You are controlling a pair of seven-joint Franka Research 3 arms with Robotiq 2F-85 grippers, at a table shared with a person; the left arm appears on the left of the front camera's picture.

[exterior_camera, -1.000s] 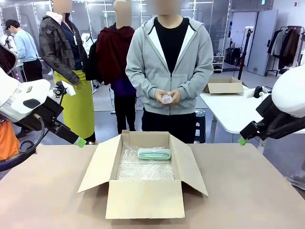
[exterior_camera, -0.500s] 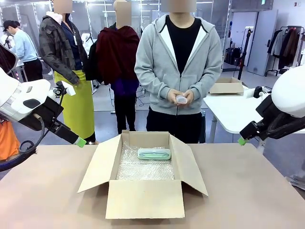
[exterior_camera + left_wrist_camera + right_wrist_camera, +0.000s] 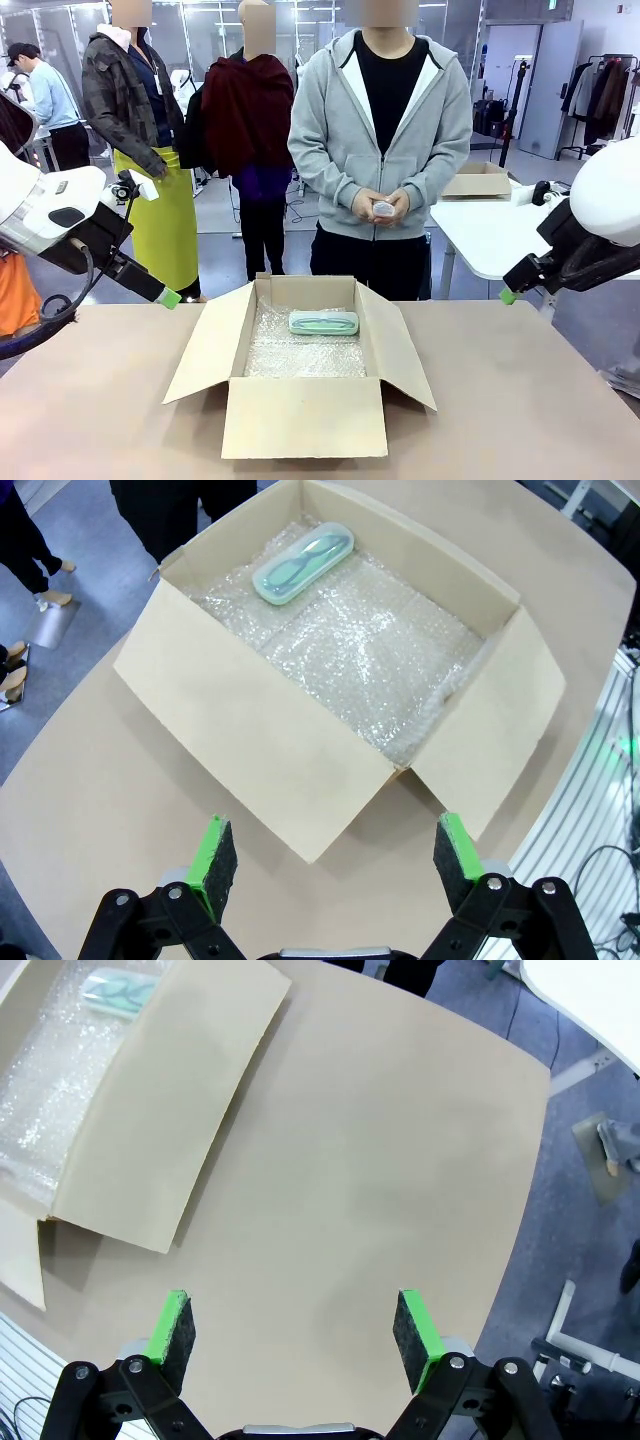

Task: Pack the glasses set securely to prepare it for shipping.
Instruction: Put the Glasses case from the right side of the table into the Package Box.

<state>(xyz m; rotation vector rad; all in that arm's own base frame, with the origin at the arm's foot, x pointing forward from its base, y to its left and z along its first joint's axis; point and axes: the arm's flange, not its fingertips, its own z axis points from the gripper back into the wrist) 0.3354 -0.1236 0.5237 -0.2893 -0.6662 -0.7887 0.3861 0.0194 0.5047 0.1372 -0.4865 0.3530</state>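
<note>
The mint green glasses case [image 3: 324, 322] lies on bubble wrap at the far end of the open cardboard box [image 3: 300, 415]; it also shows as the mint case [image 3: 303, 564] and as a sliver of the case [image 3: 118, 988]. The person across the table holds a small pale case [image 3: 382, 208] in both hands at waist height; its colour is hard to tell. My left gripper [image 3: 338, 861] hangs open above the table beside the box's left side, with one pad [image 3: 170, 297] visible from the front. My right gripper [image 3: 294, 1326] is open over bare table, right of the box.
The box flaps [image 3: 207, 342] spread outward on all sides. Bubble wrap [image 3: 350, 650] lines the box floor. Behind the person to the right, a white table carries another cardboard box [image 3: 477, 181]. Other people stand at the back left.
The person has shifted a little to the right, still holding the small case in both hands. Both arms and the box are unmoved.
</note>
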